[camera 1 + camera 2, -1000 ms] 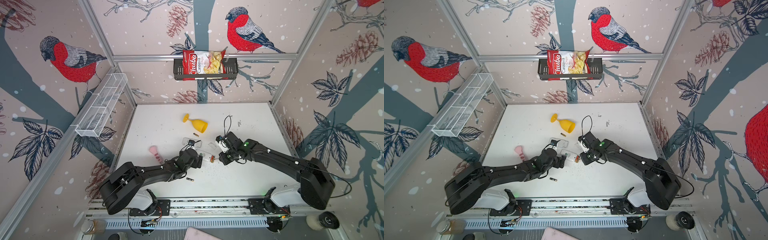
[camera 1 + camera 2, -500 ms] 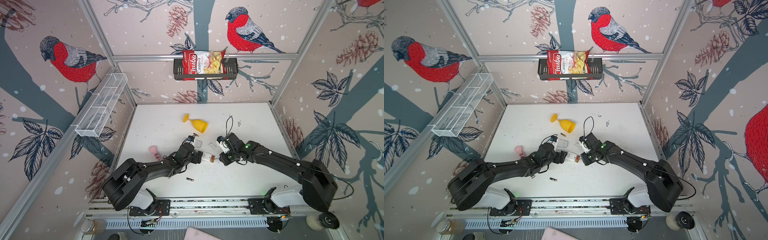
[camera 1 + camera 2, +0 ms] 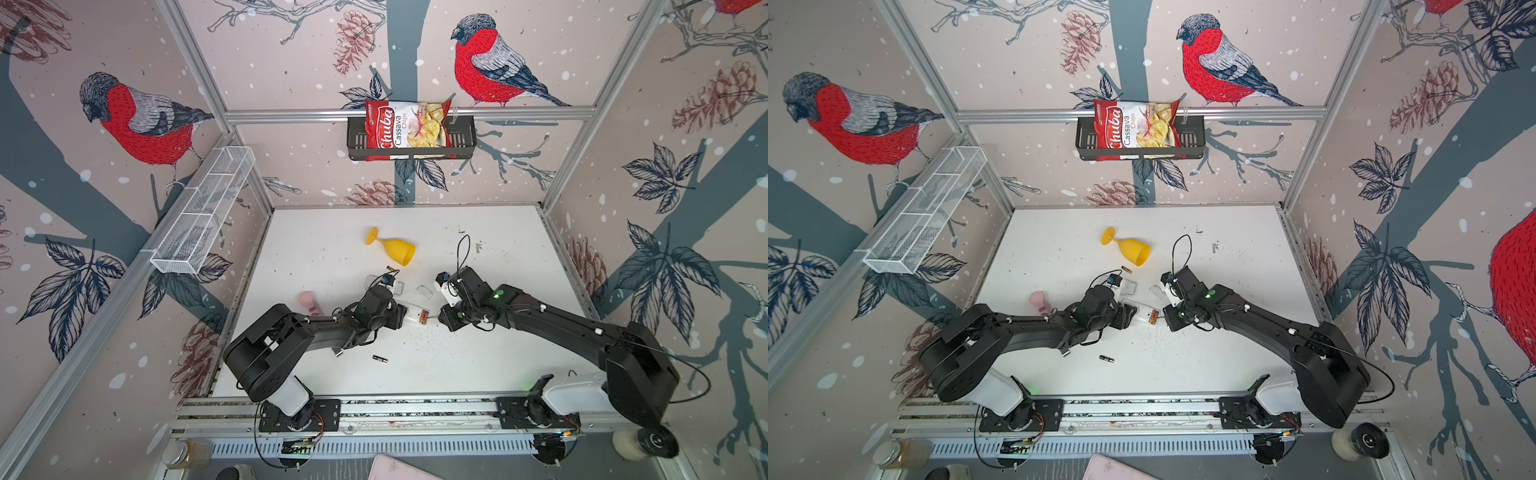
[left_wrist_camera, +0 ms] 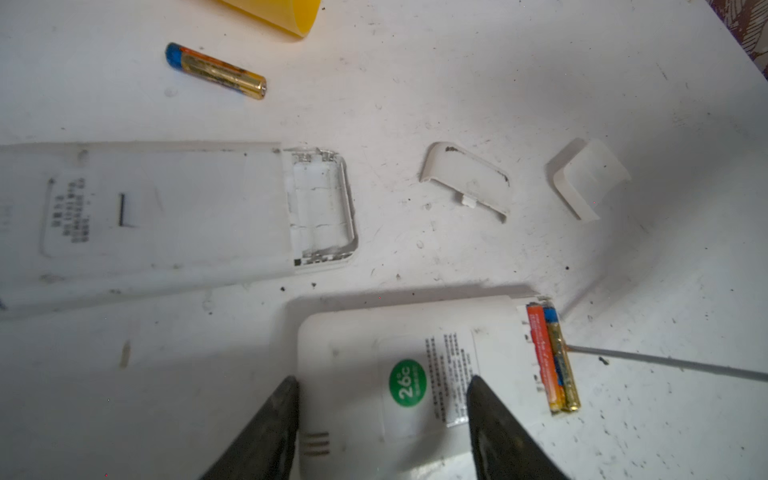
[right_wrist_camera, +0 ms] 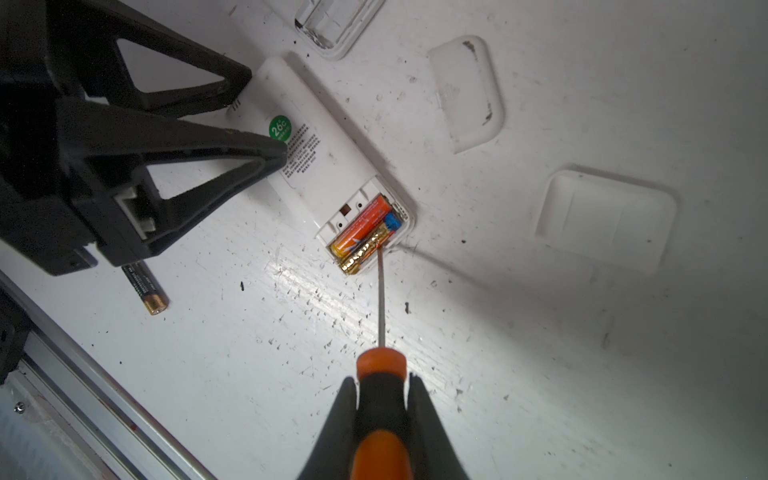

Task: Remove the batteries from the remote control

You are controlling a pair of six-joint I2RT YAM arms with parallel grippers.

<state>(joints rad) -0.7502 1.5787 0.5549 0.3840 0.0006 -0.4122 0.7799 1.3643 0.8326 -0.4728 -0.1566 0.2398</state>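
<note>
Although the bench point(image 3: 457, 365) carries one remote point(image 4: 166, 216) with its bay already empty, the second remote point(image 5: 332, 166) holds two batteries point(image 5: 365, 235) side by side in its open end, so I judge the job roughly half done. My left claw point(image 4: 382, 380) stands part open over that remote's far end; whether it presses down I cannot tell. My right claw point(image 5: 382, 380) is clamped on the screwdriver point(image 5: 380, 361), whose tip touches the outer of the pair. A gold battery point(image 4: 216, 70) and a black battery point(image 3: 380, 359) lie loose, well apart.
</note>
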